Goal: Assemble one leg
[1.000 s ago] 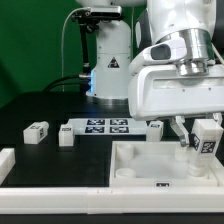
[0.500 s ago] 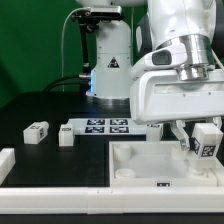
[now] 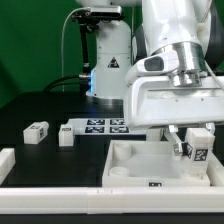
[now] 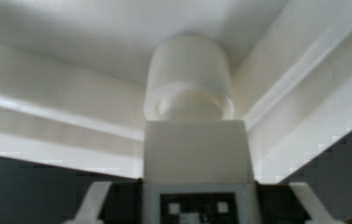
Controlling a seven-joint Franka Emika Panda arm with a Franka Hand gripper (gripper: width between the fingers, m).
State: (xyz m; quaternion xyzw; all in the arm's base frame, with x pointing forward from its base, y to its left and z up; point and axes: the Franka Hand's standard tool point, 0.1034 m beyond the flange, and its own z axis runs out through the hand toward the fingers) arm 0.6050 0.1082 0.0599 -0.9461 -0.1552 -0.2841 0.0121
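My gripper is shut on a leg, a chunky white block with a black-and-white tag. It holds the leg upright just over the near right corner of the large white tray-like panel. In the wrist view the leg stands between my fingers, its rounded end down in the panel's inner corner. Whether it touches the panel floor I cannot tell. Two more legs lie on the black table at the exterior view's left.
The marker board lies behind the panel. A white block sits at the exterior view's left edge. A white strip runs along the front. The robot base stands at the back.
My gripper has moved to the exterior view's left and slightly down with the leg in it, closer over the panel's corner. The panel has shifted a little to the left; the other parts have not moved.
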